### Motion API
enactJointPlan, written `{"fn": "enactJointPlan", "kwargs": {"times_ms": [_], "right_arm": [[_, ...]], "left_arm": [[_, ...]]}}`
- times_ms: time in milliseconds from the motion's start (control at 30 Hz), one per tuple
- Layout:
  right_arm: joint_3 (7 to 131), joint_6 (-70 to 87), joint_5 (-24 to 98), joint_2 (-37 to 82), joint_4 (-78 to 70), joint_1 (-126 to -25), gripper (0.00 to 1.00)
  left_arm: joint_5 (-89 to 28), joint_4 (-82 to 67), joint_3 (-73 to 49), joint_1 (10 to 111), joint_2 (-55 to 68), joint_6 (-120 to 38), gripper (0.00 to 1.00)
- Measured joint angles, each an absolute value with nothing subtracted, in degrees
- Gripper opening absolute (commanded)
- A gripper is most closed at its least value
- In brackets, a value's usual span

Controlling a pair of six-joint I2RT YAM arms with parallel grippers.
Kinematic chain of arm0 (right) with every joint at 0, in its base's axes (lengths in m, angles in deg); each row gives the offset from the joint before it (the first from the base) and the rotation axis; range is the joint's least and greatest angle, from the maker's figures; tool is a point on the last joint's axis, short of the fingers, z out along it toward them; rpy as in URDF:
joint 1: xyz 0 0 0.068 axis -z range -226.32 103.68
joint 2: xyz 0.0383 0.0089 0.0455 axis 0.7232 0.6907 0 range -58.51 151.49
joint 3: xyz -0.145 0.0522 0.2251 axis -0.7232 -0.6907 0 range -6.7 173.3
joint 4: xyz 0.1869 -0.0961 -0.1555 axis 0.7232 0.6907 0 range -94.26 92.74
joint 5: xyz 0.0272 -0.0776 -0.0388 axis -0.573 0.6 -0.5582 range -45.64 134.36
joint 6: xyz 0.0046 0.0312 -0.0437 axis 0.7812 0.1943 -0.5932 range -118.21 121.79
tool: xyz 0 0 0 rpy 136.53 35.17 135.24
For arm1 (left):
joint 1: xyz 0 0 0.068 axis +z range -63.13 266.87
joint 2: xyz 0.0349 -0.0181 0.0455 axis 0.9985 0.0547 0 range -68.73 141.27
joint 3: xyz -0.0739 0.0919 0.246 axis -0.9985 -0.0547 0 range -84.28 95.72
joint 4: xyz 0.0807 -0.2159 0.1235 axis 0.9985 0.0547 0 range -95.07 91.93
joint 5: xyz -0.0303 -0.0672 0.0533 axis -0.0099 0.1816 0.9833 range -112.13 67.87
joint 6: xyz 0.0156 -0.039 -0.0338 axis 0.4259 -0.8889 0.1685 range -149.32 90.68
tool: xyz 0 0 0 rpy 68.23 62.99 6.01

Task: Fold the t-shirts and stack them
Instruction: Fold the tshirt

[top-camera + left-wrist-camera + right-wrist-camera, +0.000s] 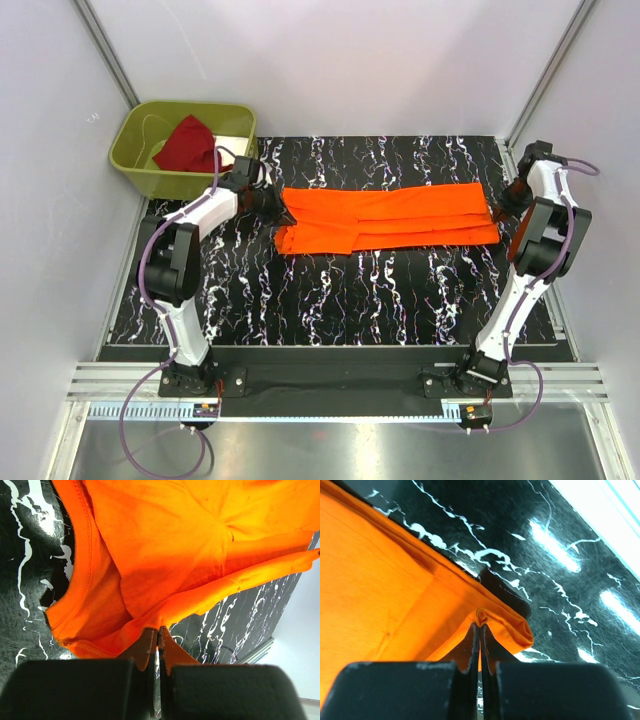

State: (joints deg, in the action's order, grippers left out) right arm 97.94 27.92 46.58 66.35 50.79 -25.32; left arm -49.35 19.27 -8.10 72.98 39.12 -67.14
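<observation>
1. Top external view.
   - The orange t-shirt [390, 218] lies as a long folded band on the tabletop [350, 300]. It spans from your left end effector [272, 200] to your right end effector [498, 210].
   - The dark red t-shirt [190, 145] is bunched in the olive bin [130, 160], just beyond the left end effector on its outer side.
   - Both arms reach forward with elbows raised and wrists low at the band's two ends.
2. Left wrist view.
   - The left end effector [158, 630] is pressed together, pinching a fold of orange edge at its tips.
   - The cloth fans out ahead of it.
   - The step in hand is probably the lengthwise fold. Lower both ends evenly and keep the band lightly taut.
3. Right wrist view.
   - The right end effector [480, 625] is pressed together on a small pleat at the orange corner.
   - Bare tabletop lies ahead of it and to one side.
   - The pinch looks shallow, so move slowly and lay edge onto edge before you let go.
</observation>
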Motion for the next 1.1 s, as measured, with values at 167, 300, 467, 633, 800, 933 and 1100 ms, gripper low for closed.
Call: {"fn": "enactJointPlan", "kwargs": {"times_ms": [167, 300, 467, 633, 800, 933, 1100], "right_arm": [[100.3, 27.9, 46.2, 67.9, 51.5, -25.3, 0.0], [101.0, 28.0, 46.2, 68.8, 51.6, -25.4, 0.0], [101.4, 28.0, 46.2, 70.0, 51.9, -25.6, 0.0], [101.8, 28.1, 46.2, 70.5, 52.1, -25.8, 0.02], [102.5, 28.2, 46.2, 70.9, 52.2, -25.9, 0.02], [103.0, 28.2, 46.2, 71.0, 52.2, -26.0, 0.03], [104.1, 28.2, 46.1, 71.6, 52.3, -26.1, 0.04]], "left_arm": [[-49.4, 19.2, -7.4, 73.1, 39.4, -67.3, 0.0], [-49.4, 19.0, -7.1, 73.2, 39.8, -67.3, 0.0], [-49.4, 19.1, -7.1, 73.4, 40.4, -67.3, 0.0], [-49.4, 19.2, -7.0, 73.6, 40.6, -67.3, 0.0], [-49.4, 19.2, -7.0, 73.6, 41.6, -67.3, 0.03], [-49.3, 19.2, -7.0, 73.7, 42.6, -67.3, 0.06], [-49.3, 19.3, -6.0, 73.7, 44.1, -66.6, 0.16]]}}
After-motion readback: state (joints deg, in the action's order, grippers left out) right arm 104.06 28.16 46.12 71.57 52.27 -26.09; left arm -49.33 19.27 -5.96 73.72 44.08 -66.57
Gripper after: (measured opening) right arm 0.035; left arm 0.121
